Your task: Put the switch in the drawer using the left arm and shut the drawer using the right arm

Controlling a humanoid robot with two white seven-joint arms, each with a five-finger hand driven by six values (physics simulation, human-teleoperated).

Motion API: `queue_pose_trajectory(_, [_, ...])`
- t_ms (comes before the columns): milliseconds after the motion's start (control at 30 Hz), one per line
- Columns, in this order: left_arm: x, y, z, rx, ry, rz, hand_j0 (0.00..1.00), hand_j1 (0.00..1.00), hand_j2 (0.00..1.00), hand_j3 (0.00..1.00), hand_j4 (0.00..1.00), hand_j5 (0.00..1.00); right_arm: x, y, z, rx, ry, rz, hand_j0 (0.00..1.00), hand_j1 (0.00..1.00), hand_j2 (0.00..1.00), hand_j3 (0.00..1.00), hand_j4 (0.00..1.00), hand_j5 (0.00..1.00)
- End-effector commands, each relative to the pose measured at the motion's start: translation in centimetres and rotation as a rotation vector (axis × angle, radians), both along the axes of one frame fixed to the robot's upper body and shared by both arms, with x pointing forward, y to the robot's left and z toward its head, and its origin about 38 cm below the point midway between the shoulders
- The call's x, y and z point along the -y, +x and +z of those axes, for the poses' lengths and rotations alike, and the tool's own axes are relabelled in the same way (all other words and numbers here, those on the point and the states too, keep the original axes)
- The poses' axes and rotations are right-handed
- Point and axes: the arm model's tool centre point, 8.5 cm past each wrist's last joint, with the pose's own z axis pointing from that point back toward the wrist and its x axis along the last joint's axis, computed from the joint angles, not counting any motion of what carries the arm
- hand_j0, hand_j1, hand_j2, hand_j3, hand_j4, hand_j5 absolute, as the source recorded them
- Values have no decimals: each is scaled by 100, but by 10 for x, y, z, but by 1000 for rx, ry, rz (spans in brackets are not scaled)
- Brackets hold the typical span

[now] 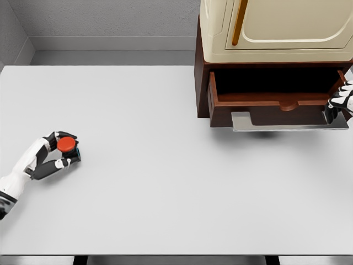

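Gripping the switch (67, 144), your left hand (59, 152) sits fingers-curled at the worktop's (165, 182) near left, well apart from the open drawer (276, 102) far right. Right hand (341, 99) touches its front; grip unclear. Placing and closing remain.

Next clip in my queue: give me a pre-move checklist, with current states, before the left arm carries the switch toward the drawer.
1. Left robot hand closed around the switch: ok, fingers wrap its red button body.
2. Switch lifted off the table: cannot tell from this one view.
3. Drawer open enough to receive it: ok, pulled out with a dark cavity showing.
4. Drawer interior free of other items: cannot tell, interior is in shadow.
5. Path across the table from switch to drawer: ok, no objects visible between them.
6. Right robot hand out of the drop zone: ok, it sits at the drawer's right end, by the front panel, not over the cavity.
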Motion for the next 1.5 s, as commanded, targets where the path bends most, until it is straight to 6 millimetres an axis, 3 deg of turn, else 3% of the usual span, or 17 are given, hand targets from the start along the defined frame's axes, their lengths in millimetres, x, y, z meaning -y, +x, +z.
queue_pose_trajectory(0, [4,1,6,17,-8,-12,43,43,43,43,43,43,1,0,1,-1,1,-1,14,14,14,14,14,14])
queue_pose_trajectory(200, [22,10,31,100,13,-68,42,42,42,42,42,42,2,1,2,1,0,-3,16,16,16,16,16,16])
queue_pose_trajectory(300, [37,18,53,165,48,-112,42,42,42,42,42,42,2,1,2,1,0,-5,16,16,16,16,16,16])
queue_pose_trajectory(567, [80,29,88,323,99,-191,40,40,40,40,40,40,11,3,-2,-9,-4,-34,18,18,18,18,18,18])
queue_pose_trajectory(667, [87,34,104,377,123,-209,40,40,40,40,40,40,11,3,-4,-16,-5,-33,18,18,18,18,18,18])
queue_pose_trajectory(933, [118,46,125,477,235,-300,39,39,39,39,39,39,22,5,-7,-23,-12,-66,18,18,18,18,18,18])
queue_pose_trajectory(1267, [156,63,150,584,350,-404,38,38,38,38,38,38,21,5,-7,-23,-10,-64,19,19,19,19,19,19])
queue_pose_trajectory(1467, [167,73,166,604,380,-408,36,36,36,36,36,36,20,4,-9,-32,-9,-62,19,19,19,19,19,19])
